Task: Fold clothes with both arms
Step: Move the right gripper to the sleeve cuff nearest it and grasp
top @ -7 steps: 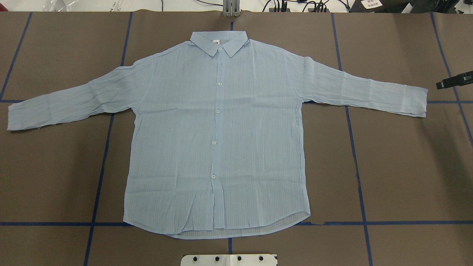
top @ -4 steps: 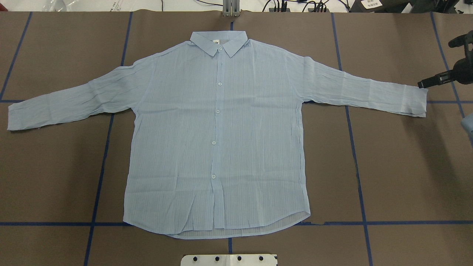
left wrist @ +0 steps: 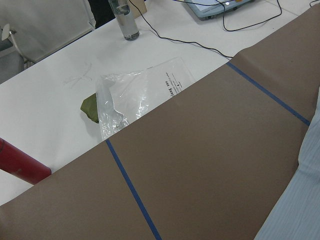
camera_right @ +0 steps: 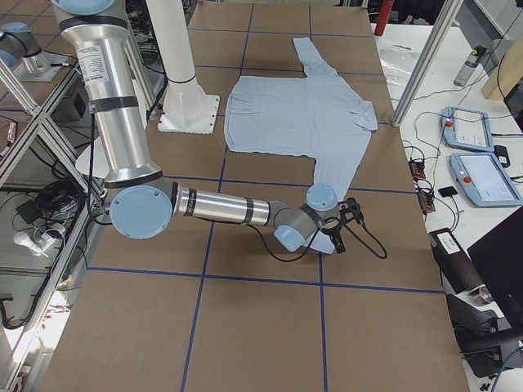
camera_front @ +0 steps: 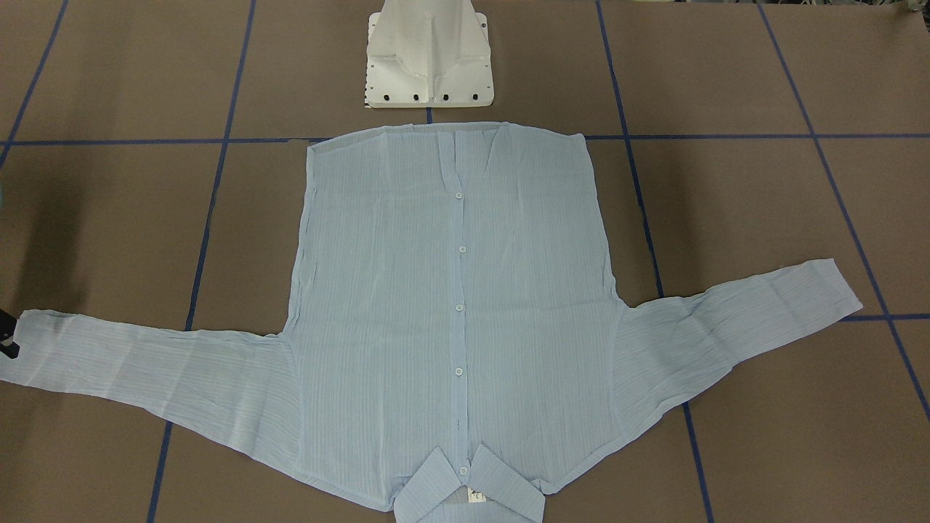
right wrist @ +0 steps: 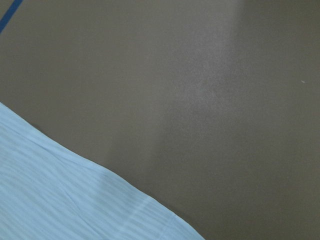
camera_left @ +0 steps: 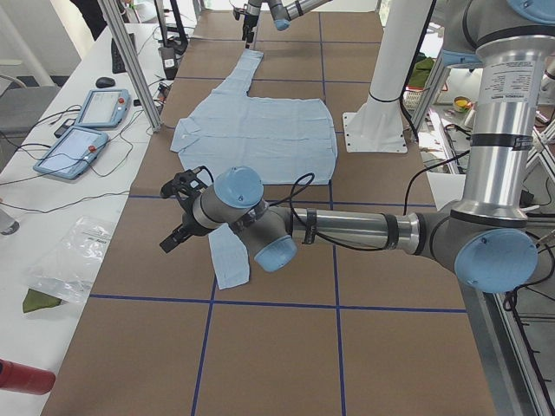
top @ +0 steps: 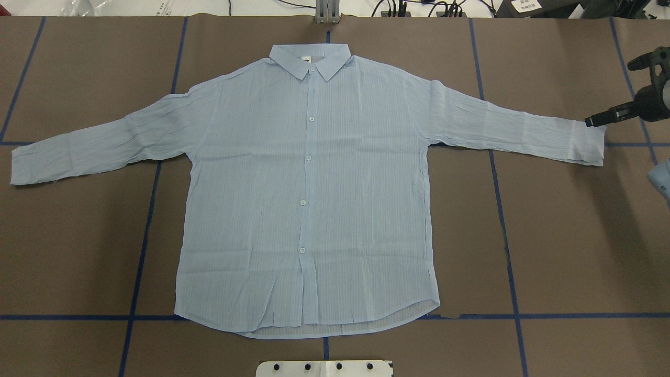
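We see a pale-blue shirt (top: 314,199) with fine stripes and white buttons (top: 308,157), its cuff beside the black right gripper (top: 590,122), on a brown table cover (top: 576,235) gridded by dark-blue tape lines (top: 503,235), behind that gripper a silver-grey right arm (camera_right: 216,206) with light-blue joint caps (camera_right: 140,214).

Mostly just plain brown table cover (right wrist: 210,90) here. The striped light-blue shirt (right wrist: 60,200) fills the bottom-left corner, and there's a tiny bit of blue tape (right wrist: 9,11) top-left.

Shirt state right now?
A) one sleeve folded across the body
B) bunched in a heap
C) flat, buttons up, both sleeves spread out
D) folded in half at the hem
C: the shirt lies flat on the table with its buttons facing up and both sleeves out to the sides, with no fold made yet.
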